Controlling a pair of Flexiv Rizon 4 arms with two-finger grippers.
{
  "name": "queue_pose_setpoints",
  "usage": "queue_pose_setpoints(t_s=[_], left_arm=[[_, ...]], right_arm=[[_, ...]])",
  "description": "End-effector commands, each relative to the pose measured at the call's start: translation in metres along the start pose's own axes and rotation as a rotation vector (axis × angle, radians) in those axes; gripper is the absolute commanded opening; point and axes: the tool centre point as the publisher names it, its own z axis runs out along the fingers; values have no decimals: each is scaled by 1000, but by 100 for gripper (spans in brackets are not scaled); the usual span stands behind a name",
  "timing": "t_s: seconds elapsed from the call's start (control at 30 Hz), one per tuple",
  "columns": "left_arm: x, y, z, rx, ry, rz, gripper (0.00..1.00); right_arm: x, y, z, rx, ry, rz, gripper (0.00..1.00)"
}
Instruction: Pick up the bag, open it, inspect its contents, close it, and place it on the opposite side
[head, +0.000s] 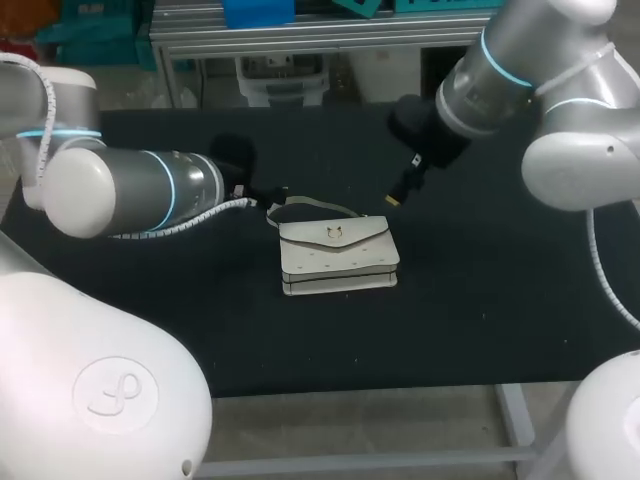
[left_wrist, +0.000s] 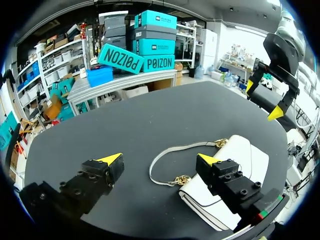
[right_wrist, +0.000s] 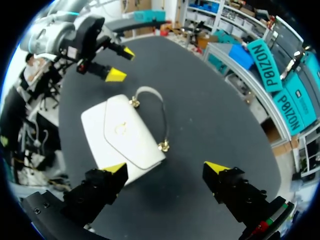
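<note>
Bag (head: 338, 257) flat near the table's (head: 480, 310) middle, flap shut.
Left gripper (left_wrist: 160, 160), jaws spread, hangs at the strap (head: 310, 207) — likely the pickup point; right gripper (right_wrist: 166, 167), also spread, hovers near the bag — seemingly clear.

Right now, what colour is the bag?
White. The bag shows best in the right wrist view.

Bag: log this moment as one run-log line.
bag: flat on table, flap shut | left hand: open, by strap | right hand: open, above bag | step: pick-up not done
</note>
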Motion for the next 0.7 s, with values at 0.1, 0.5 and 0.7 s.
queue_pose_setpoints(t_s=[0.1,0.5,0.7], left_arm=[[-4,-8,-1,-1043,26,11,100],[-7,-11,4,-1061,-64,67,100],[-4,-10,9,-1096,-168,63,100]], right_arm=[[1,-6,1,-23,-9,-3,100],[-3,-16,3,-60,-4,12,100],[-3,-22,5,-94,-15,17,100]])
